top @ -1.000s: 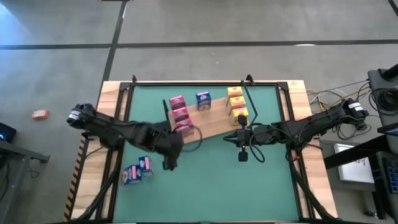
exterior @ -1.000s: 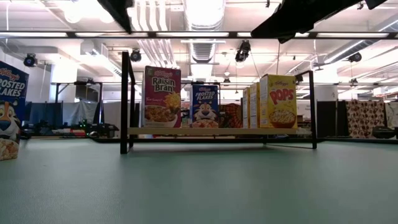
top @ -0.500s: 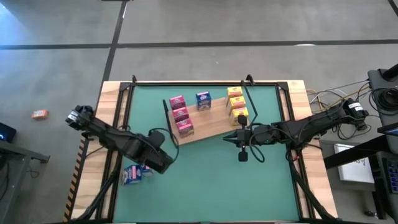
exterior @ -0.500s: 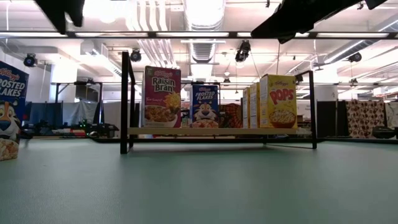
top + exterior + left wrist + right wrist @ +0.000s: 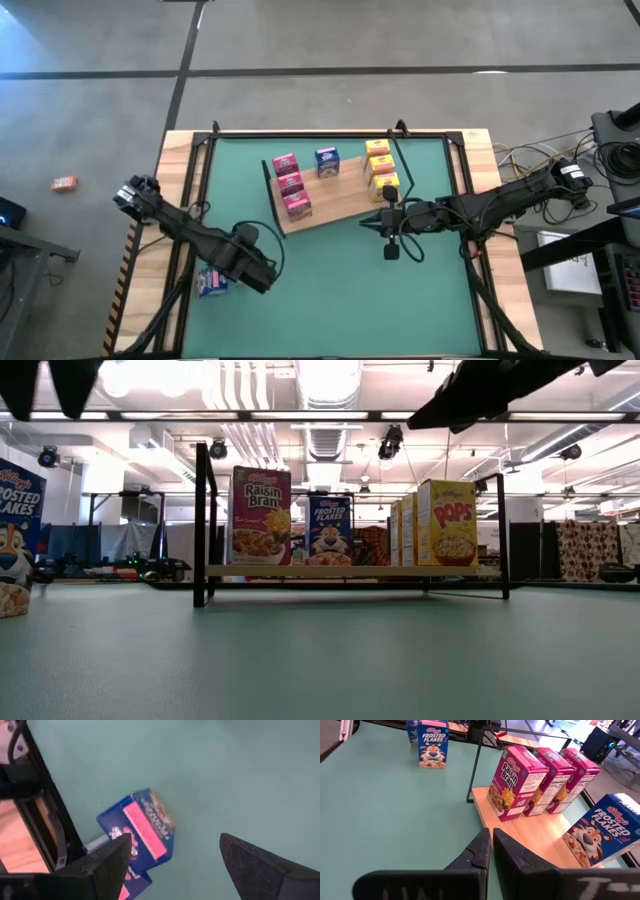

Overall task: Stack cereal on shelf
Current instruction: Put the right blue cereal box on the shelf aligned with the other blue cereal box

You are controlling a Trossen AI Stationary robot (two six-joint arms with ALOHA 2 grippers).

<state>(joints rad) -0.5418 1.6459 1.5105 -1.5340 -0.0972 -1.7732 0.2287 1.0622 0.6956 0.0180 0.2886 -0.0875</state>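
The shelf (image 5: 335, 203) is a light-brown board with black wire ends, lying aslant at the far middle of the green mat. On it stand three pink boxes (image 5: 289, 185), one blue box (image 5: 326, 162) and three yellow boxes (image 5: 380, 168). Two more blue boxes (image 5: 212, 283) stand together on the mat near its left edge. In the left wrist view the nearer one (image 5: 145, 825) shows beyond the fingers. My left gripper (image 5: 250, 272) hovers open just right of them. My right gripper (image 5: 390, 247) is shut, off the shelf's near right end.
Black frame rails (image 5: 195, 200) run along the mat's left, right and far sides. The mat's near half (image 5: 350, 300) is bare green. Cables and equipment (image 5: 600, 160) lie beyond the table's right edge. In the low view, a room with curtains and lamps shows behind the shelf (image 5: 350, 571).
My left gripper has swung from beside the shelf's left end toward the table's near-left corner. It now stands over the two blue boxes on the mat and partly covers them in the high view. The boxes and my right arm have kept still.
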